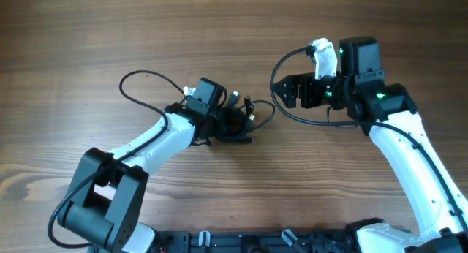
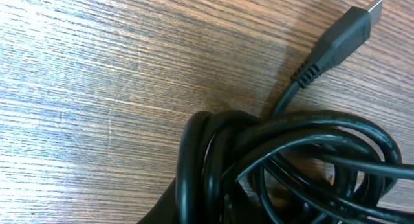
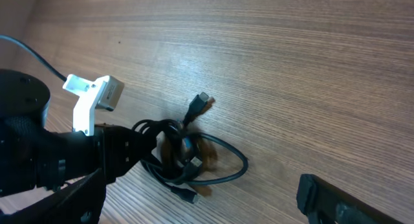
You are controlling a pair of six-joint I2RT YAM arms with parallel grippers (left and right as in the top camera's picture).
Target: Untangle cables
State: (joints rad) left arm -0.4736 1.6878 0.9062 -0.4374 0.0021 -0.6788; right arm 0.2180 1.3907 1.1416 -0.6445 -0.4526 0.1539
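Table [image 1: 219, 34]: bare wood, both arms reaching in from the near edge.

Left arm [image 1: 146, 147] stretched toward the middle with its wrist right on the work. Right arm [image 1: 409, 150] stood off to the right, with its head turned left toward the pile. My read is that it was parked there to watch and be ready for a second grab.

Cables [image 1: 241, 118] sat mid-table as one tight black knot, with several turns wound over each other and a wider loop [image 3: 226, 166] spilling out on the right side.

Left gripper [image 3: 139, 146] was pushed into the left side of the knot, probably to pin or pinch it. The cords hid most of its fingers, but the jaws were closing on the cable.

Right gripper [image 1: 287, 92] hung well apart from the knot. The jaws looked spread with nothing between them (going by the overhead and the wrist view, which shows both fingers wide apart).

One plug [image 2: 343, 33] stuck out on the far side, free of the coils and lying flat on the wood. It looked like the easiest end to pull.

Untangling had barely started, judging by how packed the knot was.
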